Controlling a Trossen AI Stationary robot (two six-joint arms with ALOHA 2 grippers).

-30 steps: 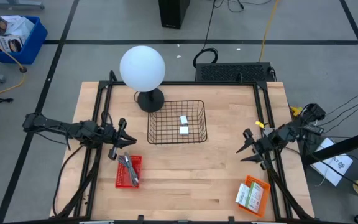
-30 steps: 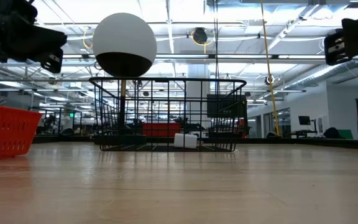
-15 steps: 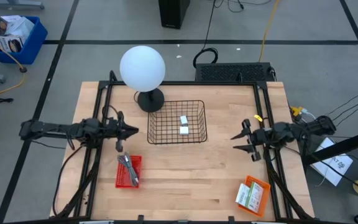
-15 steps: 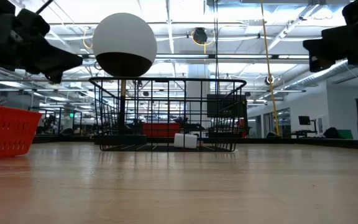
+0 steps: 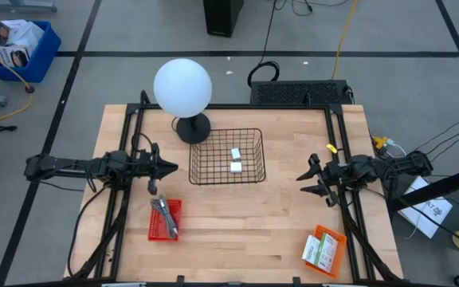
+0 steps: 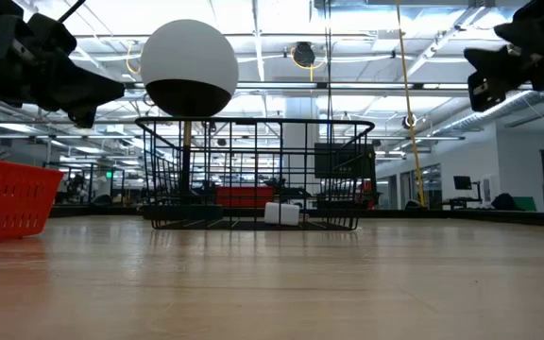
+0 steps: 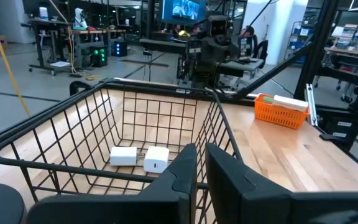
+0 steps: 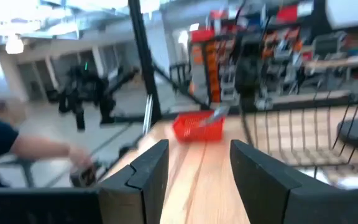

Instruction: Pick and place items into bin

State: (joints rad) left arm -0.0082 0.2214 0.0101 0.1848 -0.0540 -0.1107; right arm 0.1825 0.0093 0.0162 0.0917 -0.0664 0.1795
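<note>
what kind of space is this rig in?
Looks like a robotics lab or workshop: wooden bench with two arms, open floor with cables, and equipment racks and monitors behind the wire basket.

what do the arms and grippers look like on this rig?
Two slim dark, near-black jointed arms with black cables looping along them. The left gripper and right gripper each end in two flat, dark, matte fingers tapering toward the tips. No markings visible.

The left gripper (image 7: 201,163) hangs with its jaws nearly shut, just before the black wire basket (image 7: 55,127). Two white blocks (image 7: 143,158) lie close together inside it. At two o'clock, an orange bin (image 7: 280,111) sits on the counter (image 7: 278,155).
</note>
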